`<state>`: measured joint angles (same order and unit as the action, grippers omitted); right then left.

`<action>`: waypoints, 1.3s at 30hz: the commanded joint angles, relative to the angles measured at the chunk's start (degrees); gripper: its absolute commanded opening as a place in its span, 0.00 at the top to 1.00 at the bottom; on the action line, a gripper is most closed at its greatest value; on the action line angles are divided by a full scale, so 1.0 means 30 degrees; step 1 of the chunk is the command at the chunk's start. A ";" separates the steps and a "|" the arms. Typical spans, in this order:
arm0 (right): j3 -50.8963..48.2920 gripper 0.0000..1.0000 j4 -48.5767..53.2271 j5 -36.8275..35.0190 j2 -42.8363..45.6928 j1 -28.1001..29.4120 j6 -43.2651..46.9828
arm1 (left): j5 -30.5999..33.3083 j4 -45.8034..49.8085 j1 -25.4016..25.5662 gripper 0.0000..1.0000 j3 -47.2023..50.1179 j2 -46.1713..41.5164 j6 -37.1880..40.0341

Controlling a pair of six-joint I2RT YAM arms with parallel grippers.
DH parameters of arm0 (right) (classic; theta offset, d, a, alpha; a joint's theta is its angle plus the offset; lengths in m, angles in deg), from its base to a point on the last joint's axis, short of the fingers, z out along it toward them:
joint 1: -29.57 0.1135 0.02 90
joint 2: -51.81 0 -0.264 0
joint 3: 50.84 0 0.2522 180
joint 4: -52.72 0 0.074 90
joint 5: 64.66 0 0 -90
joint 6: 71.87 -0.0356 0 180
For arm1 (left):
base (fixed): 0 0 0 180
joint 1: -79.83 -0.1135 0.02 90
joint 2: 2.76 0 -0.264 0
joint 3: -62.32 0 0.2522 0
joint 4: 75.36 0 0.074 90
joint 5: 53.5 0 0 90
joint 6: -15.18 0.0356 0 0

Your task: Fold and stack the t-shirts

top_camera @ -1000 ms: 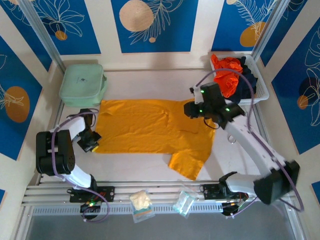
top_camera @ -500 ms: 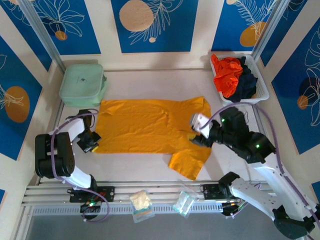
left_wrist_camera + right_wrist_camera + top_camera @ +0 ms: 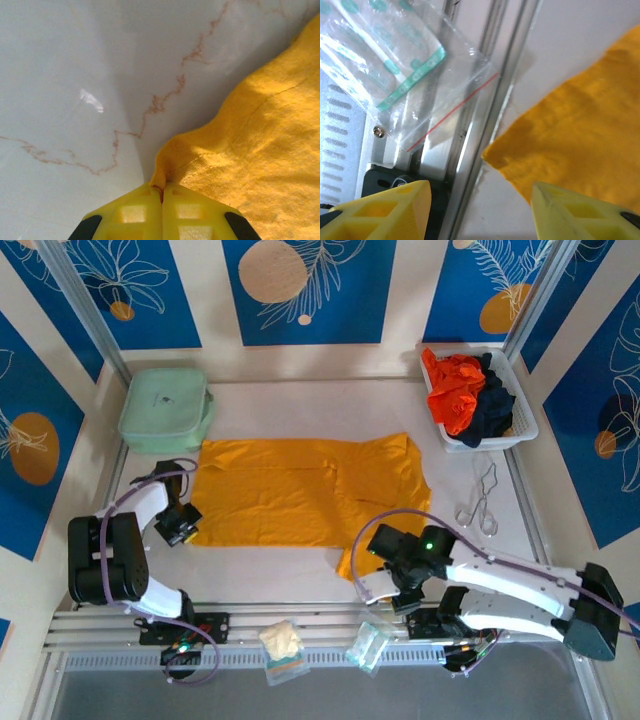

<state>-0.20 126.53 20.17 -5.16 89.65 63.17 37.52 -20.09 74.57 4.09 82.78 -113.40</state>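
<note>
Left wrist view: your left gripper (image 3: 161, 194) was closed tight, its jaws pinching an edge of the golden-yellow t-shirt (image 3: 255, 150) at the bottom centre of the frame. The cloth spread to the right over the marbled white table (image 3: 75, 75). In the right wrist view, your right gripper (image 3: 480, 197) stood partly open and held nothing. A corner of the yellow cloth lay at the right of that frame, and a clear plastic packet (image 3: 405, 70) lay at upper left, beyond the aluminium rail (image 3: 490, 100). From the top external view the shirt lay flat mid-frame, while the orange-red t-shirt (image 3: 452, 390) and navy t-shirt (image 3: 495, 405) sat bunched in the white basket (image 3: 487, 444) at upper right.
</note>
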 commanded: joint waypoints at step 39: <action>0.1335 1.00 -0.1886 -0.4793 -0.5442 -0.0611 -0.1762 | -0.2778 -0.3068 0.0062 1.00 0.0001 -0.1193 0.1031</action>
<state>2.58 119.23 7.85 -25.44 88.86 56.50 30.46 -29.70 74.59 4.33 80.79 -111.72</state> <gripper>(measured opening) 0.049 0.064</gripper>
